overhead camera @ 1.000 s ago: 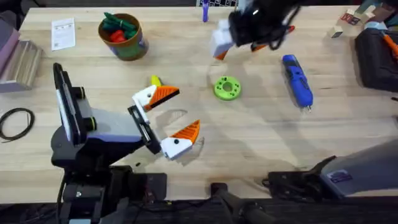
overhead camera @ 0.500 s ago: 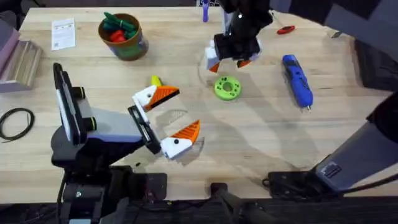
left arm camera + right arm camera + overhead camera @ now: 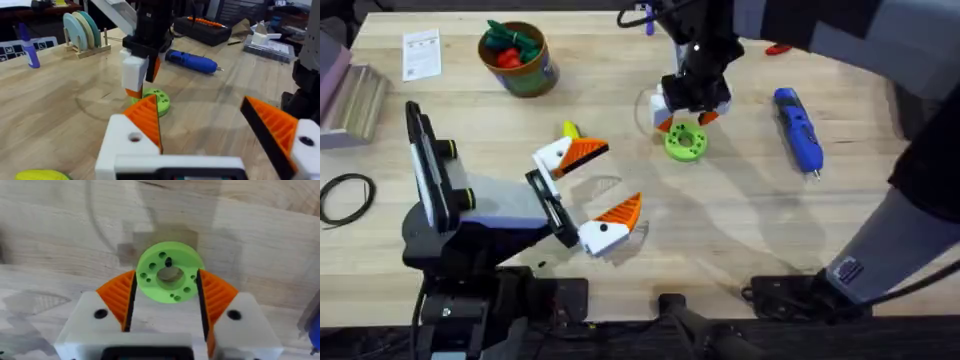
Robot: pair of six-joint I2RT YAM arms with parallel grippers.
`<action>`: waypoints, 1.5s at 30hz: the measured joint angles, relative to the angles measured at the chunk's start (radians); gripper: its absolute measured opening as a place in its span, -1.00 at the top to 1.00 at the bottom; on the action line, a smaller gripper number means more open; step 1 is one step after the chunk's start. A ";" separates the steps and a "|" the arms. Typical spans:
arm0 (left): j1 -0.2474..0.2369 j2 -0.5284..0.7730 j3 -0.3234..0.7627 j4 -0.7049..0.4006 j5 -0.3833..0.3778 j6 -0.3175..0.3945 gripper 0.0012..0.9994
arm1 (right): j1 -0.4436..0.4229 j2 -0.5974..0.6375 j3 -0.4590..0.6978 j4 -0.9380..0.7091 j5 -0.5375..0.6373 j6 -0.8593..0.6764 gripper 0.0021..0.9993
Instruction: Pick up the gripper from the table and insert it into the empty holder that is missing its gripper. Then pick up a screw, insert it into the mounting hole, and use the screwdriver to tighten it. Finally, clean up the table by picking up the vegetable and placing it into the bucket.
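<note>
A pale wooden tabletop point(image 3: 740, 215) with visible grain is evenly lit from above. At its far edge a rack of round discs point(image 3: 82, 30) is seen, and beyond it dark cluttered benches point(image 3: 235, 15), possibly a workshop.

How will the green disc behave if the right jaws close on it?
The disc looks like rigid plastic, so it probably won't flex. It lies flat on the table, so it is unlikely to roll or tip. Its round rim could slide sideways between the ribbed pads if the right gripper closes off-centre.
</note>
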 joint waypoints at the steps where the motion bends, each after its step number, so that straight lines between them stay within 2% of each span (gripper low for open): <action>1: 0.000 0.000 0.000 0.000 0.000 0.000 -0.97 | 0.000 0.005 0.000 0.000 0.001 0.000 -0.36; 16: 0.000 0.000 0.000 0.000 0.000 0.000 -0.97 | 0.001 0.025 0.000 0.035 0.024 0.015 -0.12; 28: 0.000 0.000 0.000 0.000 0.000 0.000 -0.97 | 0.002 0.046 -0.027 0.057 0.024 0.030 -0.07; 34: 0.000 0.000 0.000 0.000 0.000 0.000 -0.98 | 0.002 0.044 -0.032 0.068 0.024 0.035 0.01; 37: 0.000 0.000 0.000 0.000 0.000 0.001 -0.97 | 0.002 0.044 -0.032 0.070 0.027 0.038 0.13; 45: 0.000 0.000 0.000 0.000 0.000 0.003 -0.97 | 0.002 0.044 -0.032 0.070 0.032 0.042 0.62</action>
